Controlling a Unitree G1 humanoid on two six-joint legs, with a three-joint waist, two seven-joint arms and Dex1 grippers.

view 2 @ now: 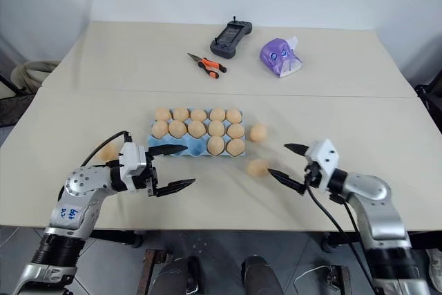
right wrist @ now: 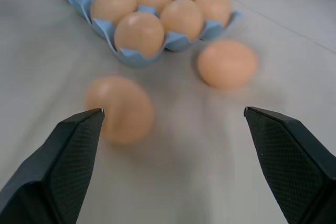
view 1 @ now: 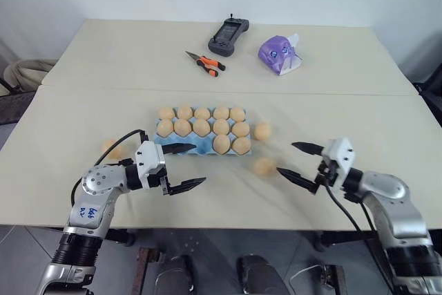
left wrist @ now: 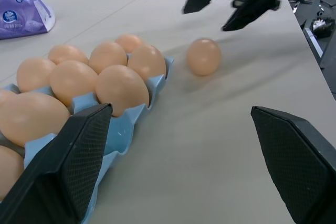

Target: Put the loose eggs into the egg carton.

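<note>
The light-blue egg carton lies mid-table, its two far rows full of eggs and two more in the near row at the right end. Three loose eggs lie on the table: one beside the carton's right end, one nearer the front, and one left of the carton. My left gripper stands open by the carton's near left cups, holding nothing. Open and empty too, my right gripper sits just right of the front loose egg.
At the back of the table lie orange-handled pliers, a black controller and a purple tissue pack. A seam runs across the table behind the carton. The table's front edge is close under both grippers.
</note>
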